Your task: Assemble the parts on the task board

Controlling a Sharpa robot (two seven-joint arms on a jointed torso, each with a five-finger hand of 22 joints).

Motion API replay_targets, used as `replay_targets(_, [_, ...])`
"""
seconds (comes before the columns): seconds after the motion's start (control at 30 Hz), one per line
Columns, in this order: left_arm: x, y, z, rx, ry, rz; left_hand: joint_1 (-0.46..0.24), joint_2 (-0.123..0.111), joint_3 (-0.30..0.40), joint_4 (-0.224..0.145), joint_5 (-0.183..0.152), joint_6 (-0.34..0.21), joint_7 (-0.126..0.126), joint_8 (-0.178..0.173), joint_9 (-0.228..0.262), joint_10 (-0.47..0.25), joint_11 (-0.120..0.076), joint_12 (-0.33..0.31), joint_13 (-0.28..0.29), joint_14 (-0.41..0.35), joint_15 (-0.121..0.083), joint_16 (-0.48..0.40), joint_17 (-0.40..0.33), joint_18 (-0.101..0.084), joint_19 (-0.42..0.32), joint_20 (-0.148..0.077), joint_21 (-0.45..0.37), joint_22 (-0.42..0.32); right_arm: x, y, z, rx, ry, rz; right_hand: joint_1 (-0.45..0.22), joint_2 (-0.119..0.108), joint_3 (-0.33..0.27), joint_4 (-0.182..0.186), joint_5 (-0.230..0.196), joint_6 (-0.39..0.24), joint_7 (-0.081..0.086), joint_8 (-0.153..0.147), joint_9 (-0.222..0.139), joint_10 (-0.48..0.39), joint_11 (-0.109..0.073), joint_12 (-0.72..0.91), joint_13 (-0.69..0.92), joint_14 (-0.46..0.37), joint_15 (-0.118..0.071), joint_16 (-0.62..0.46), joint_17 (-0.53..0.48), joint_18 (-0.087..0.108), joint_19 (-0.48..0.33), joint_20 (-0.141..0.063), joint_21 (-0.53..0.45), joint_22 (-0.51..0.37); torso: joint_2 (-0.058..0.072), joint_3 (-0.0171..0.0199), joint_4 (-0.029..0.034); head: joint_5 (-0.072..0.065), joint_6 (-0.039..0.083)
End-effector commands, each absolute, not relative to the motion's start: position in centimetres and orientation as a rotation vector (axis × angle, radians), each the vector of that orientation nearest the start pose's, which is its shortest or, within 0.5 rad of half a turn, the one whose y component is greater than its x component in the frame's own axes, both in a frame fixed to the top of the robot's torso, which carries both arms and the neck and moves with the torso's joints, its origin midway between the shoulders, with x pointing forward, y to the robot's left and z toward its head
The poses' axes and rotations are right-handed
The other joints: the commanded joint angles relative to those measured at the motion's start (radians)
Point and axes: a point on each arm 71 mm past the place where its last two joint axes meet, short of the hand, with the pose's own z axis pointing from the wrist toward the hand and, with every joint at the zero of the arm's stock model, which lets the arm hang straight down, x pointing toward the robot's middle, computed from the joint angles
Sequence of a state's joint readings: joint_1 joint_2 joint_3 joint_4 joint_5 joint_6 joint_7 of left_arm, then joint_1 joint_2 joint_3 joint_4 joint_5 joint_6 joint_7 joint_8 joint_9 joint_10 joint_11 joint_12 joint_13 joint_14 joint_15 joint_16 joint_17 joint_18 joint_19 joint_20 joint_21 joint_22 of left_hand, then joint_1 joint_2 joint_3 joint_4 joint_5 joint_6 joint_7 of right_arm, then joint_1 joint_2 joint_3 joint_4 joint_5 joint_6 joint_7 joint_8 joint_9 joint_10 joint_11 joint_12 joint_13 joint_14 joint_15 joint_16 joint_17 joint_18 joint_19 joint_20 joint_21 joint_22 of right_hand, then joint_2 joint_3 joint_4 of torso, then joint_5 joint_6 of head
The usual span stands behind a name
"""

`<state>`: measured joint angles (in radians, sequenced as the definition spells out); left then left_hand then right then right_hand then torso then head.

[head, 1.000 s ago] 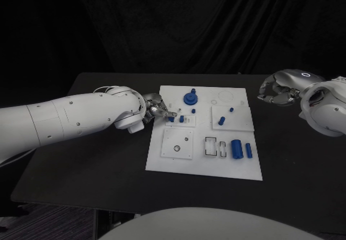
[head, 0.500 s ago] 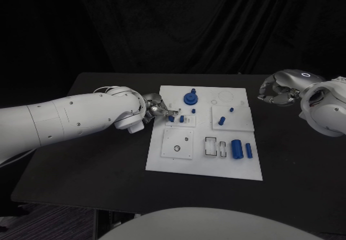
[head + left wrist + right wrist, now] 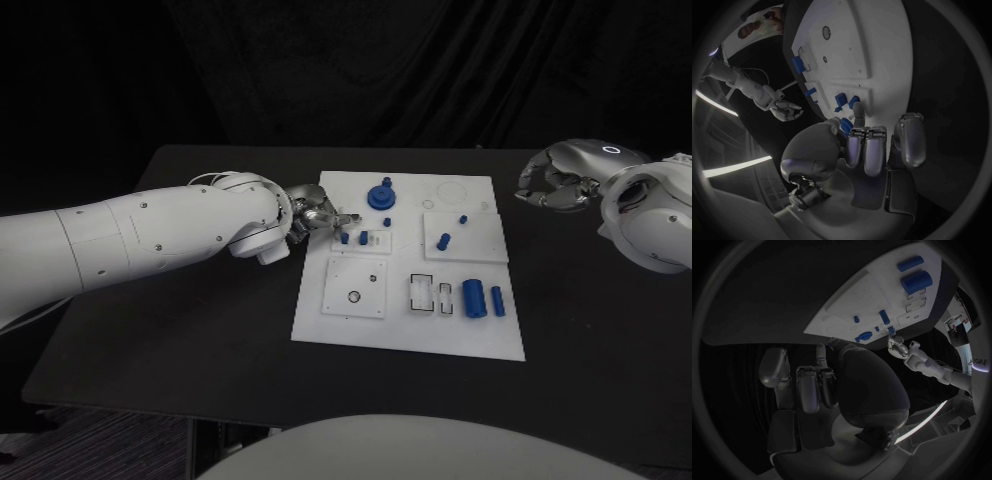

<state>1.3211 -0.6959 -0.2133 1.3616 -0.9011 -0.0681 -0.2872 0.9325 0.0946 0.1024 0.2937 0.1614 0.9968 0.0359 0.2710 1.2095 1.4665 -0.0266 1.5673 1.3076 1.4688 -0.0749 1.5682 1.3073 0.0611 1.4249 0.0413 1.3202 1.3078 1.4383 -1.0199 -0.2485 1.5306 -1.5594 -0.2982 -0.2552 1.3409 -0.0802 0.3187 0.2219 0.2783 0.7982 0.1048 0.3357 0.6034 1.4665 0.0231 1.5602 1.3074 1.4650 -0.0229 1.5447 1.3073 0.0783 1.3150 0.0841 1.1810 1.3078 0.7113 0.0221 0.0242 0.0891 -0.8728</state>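
- The white rectangular task board (image 3: 410,268) lies in the middle of the black table (image 3: 188,330); every place below is given relative to this board.
- The left hand (image 3: 315,218), silver and many-fingered, sits at the board's left edge, toward its far end, with its fingertips reaching over the white surface.
- In the left wrist view the left hand's fingers (image 3: 869,150) are curled forward and close together, with a small blue part (image 3: 846,126) at their tips beside the thumb; whether the hand actually grips it, I cannot tell.
- Just on the near side of those fingertips, two small blue pegs stand in a raised white block on the board's left half.
- A blue round stepped part with a knob (image 3: 381,195) stands near the board's far edge, left of centre.
- A short blue cylinder (image 3: 444,240) lies on a raised white square on the board's right half, with a tiny blue stud (image 3: 464,217) just beyond it.
- Two larger blue cylinders (image 3: 483,298) lie side by side near the board's right edge, toward its near end.
- A white square plate with a round hole (image 3: 355,288) sits on the board's near left part.
- The right hand (image 3: 555,186) hovers off the board's far right corner, well apart from it, its fingers (image 3: 811,385) curled inward with nothing in them.
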Motion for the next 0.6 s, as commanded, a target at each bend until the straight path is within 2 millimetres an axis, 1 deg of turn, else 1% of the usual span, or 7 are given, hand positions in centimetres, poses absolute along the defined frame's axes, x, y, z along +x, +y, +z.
replay_targets(0.03, [50.9, 18.2, -22.1, -0.245, 2.147, -0.686, -0.001, 0.009, -0.007, 0.0, -0.001, -0.007, 0.002, 0.006, 0.001, 0.104, -0.002, 0.003, 0.263, 0.102, 0.0, 0.003, 0.263, 0.001, 0.007, -0.003, 0.004, 0.16, 49.3, -30.1, -14.6, -0.16, 1.653, 0.212, 0.007, 0.003, 0.002, -0.006, 0.005, 0.008, -0.002, -0.007, -0.001, 0.073, -0.001, -0.007, 0.245, 0.077, -0.006, -0.005, 0.224, 0.013, -0.004, 0.0, -0.007, 0.138, 0.0, 0.0, 0.0001, 0.002, 0.0])
replay_targets(0.27, [51.0, 18.3, -22.1, -0.259, 2.127, -0.681, 0.0, 0.012, -0.008, -0.001, -0.001, -0.006, 0.002, 0.009, 0.003, 0.104, -0.002, 0.003, 0.263, 0.102, 0.0, 0.003, 0.263, 0.0, 0.009, -0.003, 0.008, 0.162, 49.3, -30.1, -14.6, -0.161, 1.652, 0.213, 0.007, 0.003, 0.002, -0.006, 0.005, 0.008, -0.002, -0.007, -0.001, 0.071, -0.001, -0.007, 0.245, 0.077, -0.006, -0.004, 0.224, 0.013, -0.003, 0.0, -0.006, 0.138, 0.001, 0.0001, -0.0003, 0.0, 0.0])
replay_targets(0.37, [51.2, 18.5, -21.7, -0.272, 2.064, -0.704, 0.012, 0.012, -0.015, -0.002, -0.002, -0.003, -0.001, 0.021, 0.011, 0.104, -0.004, 0.003, 0.263, 0.102, -0.001, 0.003, 0.263, -0.001, 0.013, -0.004, 0.013, 0.166, 49.3, -30.1, -14.5, -0.16, 1.651, 0.212, 0.007, 0.003, 0.002, -0.006, 0.005, 0.008, -0.002, -0.007, -0.001, 0.071, -0.001, -0.007, 0.245, 0.077, -0.006, -0.004, 0.224, 0.013, -0.003, 0.0, -0.006, 0.138, 0.0, -0.0001, 0.0001, -0.001, 0.0])
replay_targets(0.43, [51.3, 18.6, -21.2, -0.276, 1.994, -0.738, 0.034, 0.009, -0.023, -0.003, -0.001, -0.011, -0.002, 0.033, 0.022, 0.104, -0.006, 0.003, 0.263, 0.102, -0.002, 0.003, 0.263, -0.002, 0.016, -0.005, 0.018, 0.169, 49.3, -30.2, -14.5, -0.159, 1.651, 0.212, 0.006, 0.003, 0.002, -0.006, 0.005, 0.008, -0.002, -0.007, -0.001, 0.069, -0.001, -0.009, 0.243, 0.077, -0.006, -0.004, 0.224, 0.013, -0.003, 0.0, -0.007, 0.138, 0.0, -0.0002, 0.0002, -0.001, 0.0])
replay_targets(0.47, [51.5, 18.6, -20.8, -0.269, 1.935, -0.764, 0.059, 0.002, -0.029, -0.004, -0.001, -0.026, -0.002, 0.044, 0.035, 0.104, -0.006, 0.003, 0.263, 0.102, -0.003, 0.003, 0.263, -0.002, 0.016, -0.006, 0.018, 0.171, 49.3, -30.2, -14.5, -0.158, 1.65, 0.212, 0.006, 0.003, 0.002, -0.006, 0.005, 0.008, -0.002, -0.007, -0.001, 0.069, -0.001, -0.009, 0.243, 0.077, -0.006, -0.004, 0.224, 0.013, -0.003, 0.0, -0.007, 0.138, 0.0, 0.0, 0.0004, -0.002, 0.0])
replay_targets(0.57, [51.7, 18.6, -19.4, -0.167, 1.73, -0.828, 0.115, -0.011, -0.043, -0.003, -0.001, -0.061, 0.002, 0.071, 0.064, 0.104, -0.002, 0.003, 0.263, 0.102, 0.0, 0.003, 0.263, 0.0, 0.009, -0.003, 0.007, 0.171, 49.3, -30.3, -14.5, -0.157, 1.647, 0.212, 0.006, 0.003, 0.002, -0.006, 0.005, 0.008, -0.002, -0.007, -0.001, 0.069, -0.001, -0.009, 0.243, 0.077, -0.006, -0.004, 0.224, 0.013, -0.003, 0.0, -0.007, 0.138, 0.0, 0.0001, 0.0002, -0.003, 0.0])
replay_targets(0.6, [51.7, 18.5, -19.1, -0.14, 1.689, -0.841, 0.144, -0.02, -0.045, -0.011, 0.0, -0.085, 0.008, 0.073, 0.071, 0.104, 0.003, 0.003, 0.263, 0.102, 0.005, 0.003, 0.263, 0.005, -0.009, -0.001, -0.019, 0.163, 49.3, -30.3, -14.5, -0.157, 1.646, 0.213, 0.006, 0.003, 0.002, -0.006, 0.005, 0.008, -0.002, -0.007, -0.001, 0.069, -0.001, -0.009, 0.243, 0.077, -0.006, -0.004, 0.224, 0.013, -0.003, 0.0, -0.007, 0.138, 0.0, 0.0001, 0.0, -0.003, 0.0])
